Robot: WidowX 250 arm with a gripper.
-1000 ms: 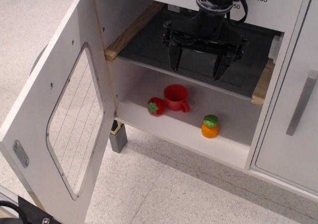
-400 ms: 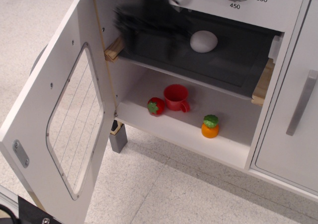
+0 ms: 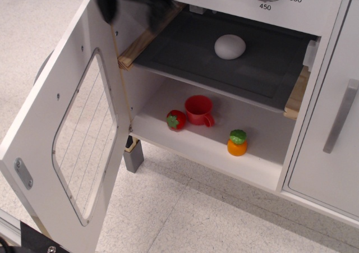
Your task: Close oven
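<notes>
The oven [image 3: 224, 90] stands with its door [image 3: 67, 135] swung wide to the left, the rounded window with thin wires facing the camera. The pincer [image 3: 132, 0] is now a dark blur at the top left, above the door's upper edge and the wooden rail [image 3: 147, 37]; a second ago it hung over the middle of the dark grey shelf [image 3: 224, 62], and shortly after it was already smearing leftward. Two dark fingers [image 3: 106, 6] appear to hang down well apart, so it looks spread, but the blur makes this uncertain and I cannot tell for sure.

A white egg [image 3: 230, 46] lies on the shelf, uncovered since the pincer left that spot. On the oven floor below sit a strawberry [image 3: 175, 120] just beside a red cup [image 3: 199, 110], and an orange with a green top [image 3: 237, 142] apart to the right; none of them has shifted. The door stands at the same angle as before.
</notes>
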